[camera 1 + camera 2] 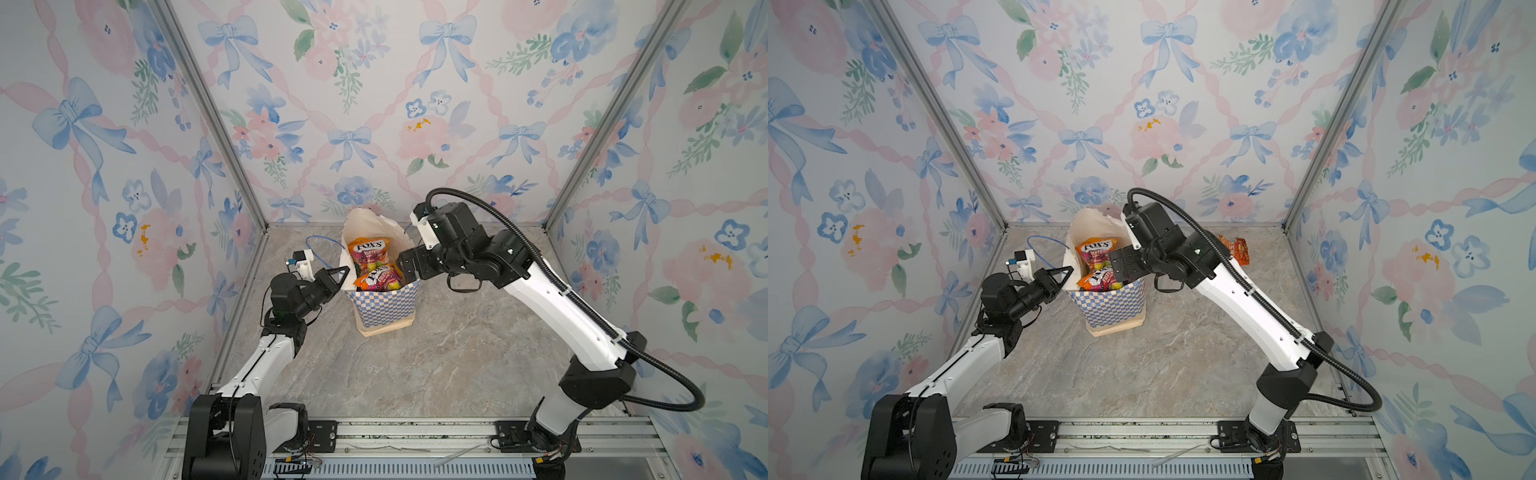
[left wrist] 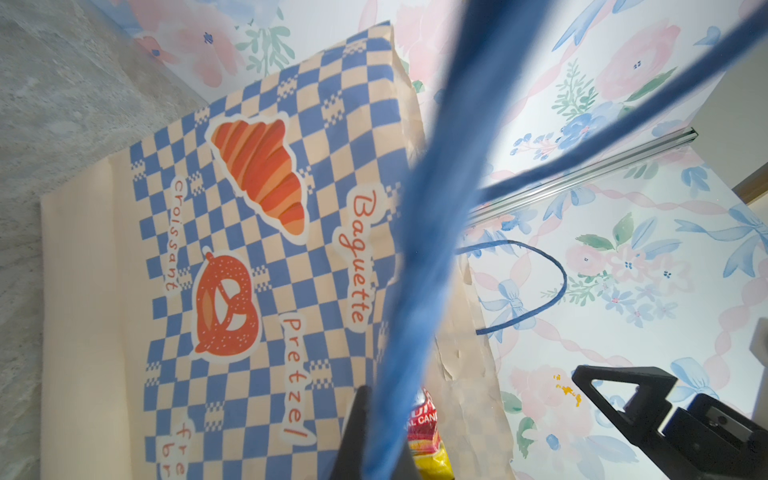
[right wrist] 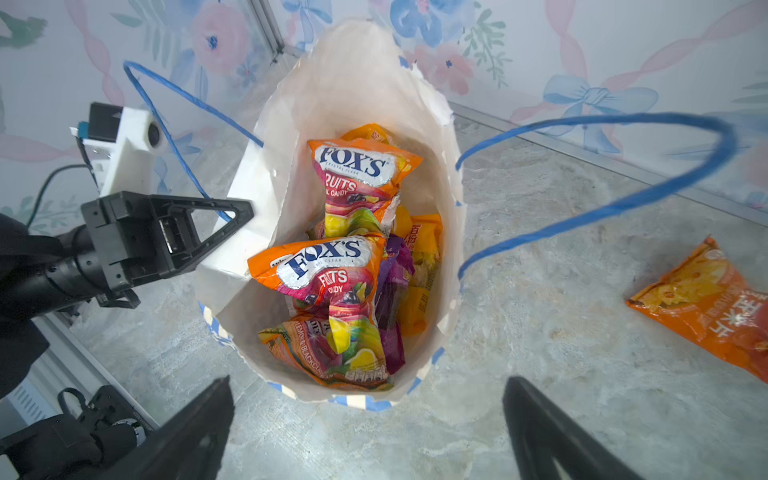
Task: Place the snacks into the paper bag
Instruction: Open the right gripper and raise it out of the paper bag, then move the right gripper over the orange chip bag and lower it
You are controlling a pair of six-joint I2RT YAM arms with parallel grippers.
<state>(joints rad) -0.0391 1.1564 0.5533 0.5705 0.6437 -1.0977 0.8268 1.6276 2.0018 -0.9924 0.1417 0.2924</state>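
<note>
Hovering over the paper bag (image 1: 386, 307) of snacks (image 3: 332, 266), right gripper (image 3: 370, 380) spread wide and empty; left gripper (image 1: 343, 274) pinched shut on its rim.

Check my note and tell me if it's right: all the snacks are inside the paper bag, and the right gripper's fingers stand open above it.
Not all: one orange chip bag lies on the table beside the paper bag, as the right wrist view shows. The other snacks are inside, and the fingers of the right gripper stand open above it.
</note>
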